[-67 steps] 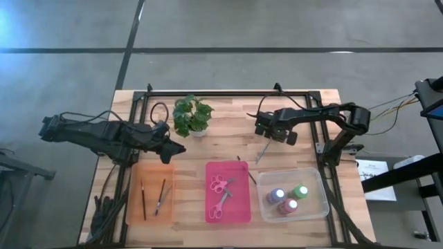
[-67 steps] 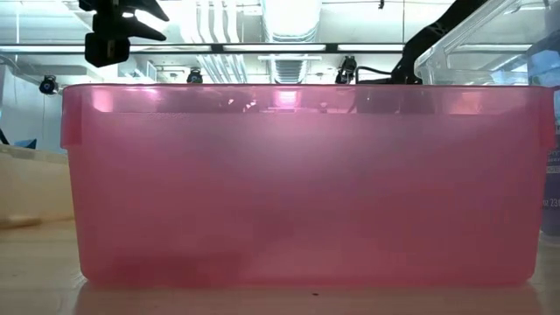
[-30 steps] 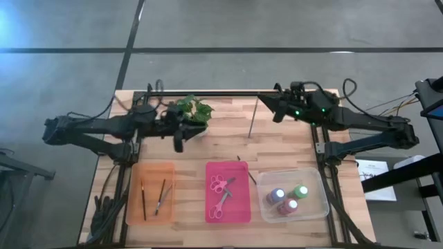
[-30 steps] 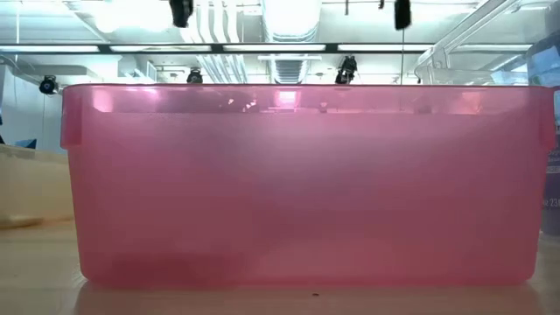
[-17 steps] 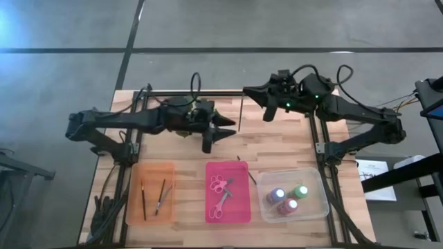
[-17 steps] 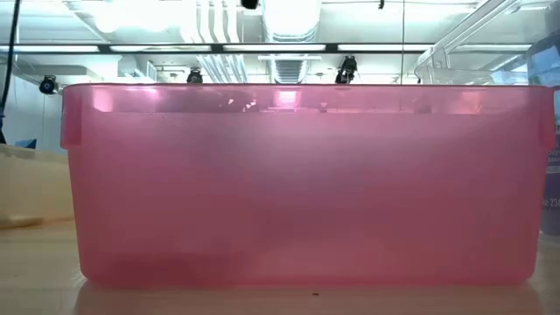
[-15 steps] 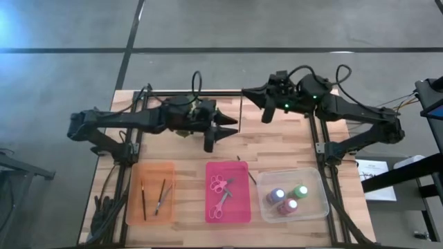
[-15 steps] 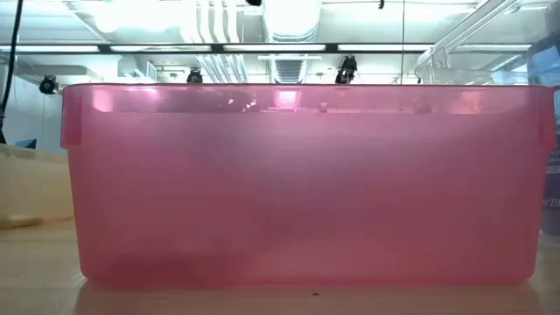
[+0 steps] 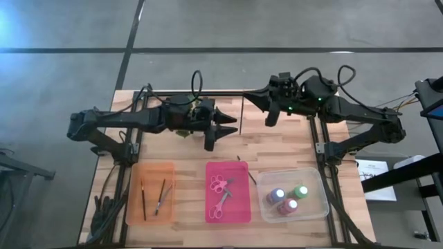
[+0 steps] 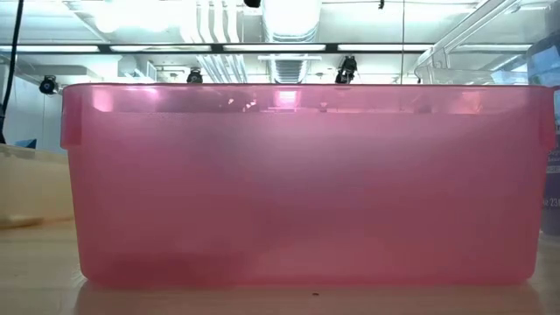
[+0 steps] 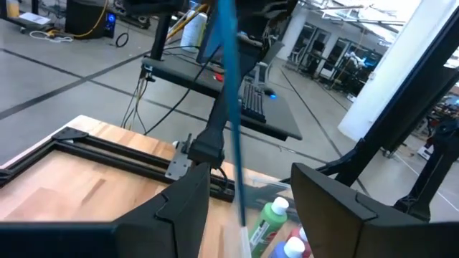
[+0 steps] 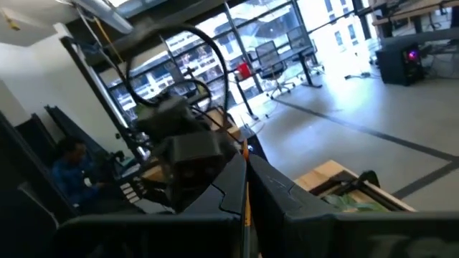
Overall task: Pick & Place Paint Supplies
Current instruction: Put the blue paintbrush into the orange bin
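Wooden slats make up the table (image 9: 291,149), and above its far middle the two arms meet. The right hand (image 12: 245,156) is closed tight on a thin, long-handled paint brush (image 11: 231,107), which stands close to upright. The left hand (image 11: 249,183) has its two dark fingers roughly half open, one on each side of the brush shaft, and I cannot tell whether either finger touches it.

The coming move looks like a handover, and it turns on that fit. The brush's long axis runs up and down through the gap of the left hand, so those fingers need only close across the shaft before the right hand lets go. The flat orange plastic tray (image 9: 135,176), where two more dark-handled brushes (image 9: 143,200) lie, sits at the near left, and the left arm is the nearer one to it.

To its right are a pink translucent plastic tray (image 9: 208,194) with two pink-handled scissors (image 9: 220,185) and a clear plastic tub (image 9: 261,200) holding small paint bottles (image 9: 287,197).

From above the held brush shows as a thin dark line. The low view is filled by the pink tray's wall, so it shows neither hand
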Controlling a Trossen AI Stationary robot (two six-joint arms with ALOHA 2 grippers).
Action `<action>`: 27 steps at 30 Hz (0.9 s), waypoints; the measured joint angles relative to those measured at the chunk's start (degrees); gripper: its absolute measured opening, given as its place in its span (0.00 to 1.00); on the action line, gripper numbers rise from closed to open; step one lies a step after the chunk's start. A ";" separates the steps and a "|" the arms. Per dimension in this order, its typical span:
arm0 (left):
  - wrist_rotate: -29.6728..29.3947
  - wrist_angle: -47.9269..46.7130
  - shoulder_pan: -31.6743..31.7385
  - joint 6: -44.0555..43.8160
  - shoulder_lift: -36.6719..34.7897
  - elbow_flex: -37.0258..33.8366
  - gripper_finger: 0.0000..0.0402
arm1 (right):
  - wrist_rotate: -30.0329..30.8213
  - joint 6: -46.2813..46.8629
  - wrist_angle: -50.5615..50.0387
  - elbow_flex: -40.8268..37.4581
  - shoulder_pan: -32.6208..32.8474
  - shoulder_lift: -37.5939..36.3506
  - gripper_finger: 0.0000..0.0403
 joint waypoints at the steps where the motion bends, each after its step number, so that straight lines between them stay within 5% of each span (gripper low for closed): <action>1: 0.00 0.00 0.16 0.00 0.00 0.00 0.50 | 0.00 0.01 0.39 0.04 0.10 0.01 0.02; 27: 1.09 1.15 0.60 -1.00 0.02 -0.04 0.50 | 0.15 0.69 3.47 -0.27 1.06 2.11 0.02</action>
